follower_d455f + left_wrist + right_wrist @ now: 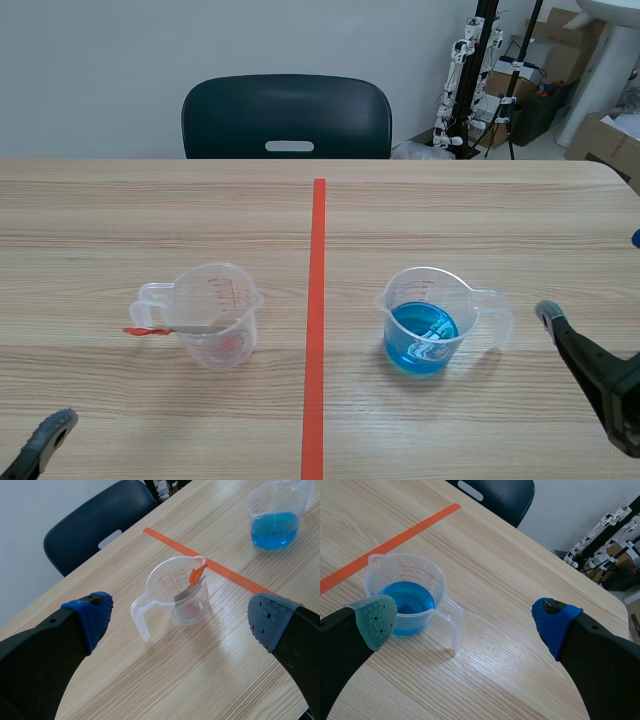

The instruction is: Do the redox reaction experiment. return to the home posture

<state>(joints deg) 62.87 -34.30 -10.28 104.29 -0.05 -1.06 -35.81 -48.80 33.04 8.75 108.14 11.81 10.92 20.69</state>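
Starting on the left side, the left gripper (181, 619) sits low at the near edge of the table (520, 215), its blue-padded fingers (92, 614) spread wide with nothing between them. Ahead of it, lined up with the gap between those fingers but clear of both, stands the clear measuring cup (215, 315), upright, its handle turned toward the table's left edge. A thin tool with an orange end (146, 330) leans inside it, with the orange end poking out over the rim on the handle side. No liquid shows in this cup.

Moving across, the orange-red tape line (317, 300) runs straight away down the middle, and both cups stand near it, one on either side. Beyond the far edge sits a dark chair (287, 115).

Right of the line, the second measuring cup (425, 322) stands upright with blue liquid in its lower part. Something pale lies in the liquid, but it is too unclear to name. Its handle points at the right arm.

Over to the right gripper (464, 621): fingers wide apart, holding nothing, with the blue cup ahead of it and off toward its grey-green pad (374, 620), not touching.
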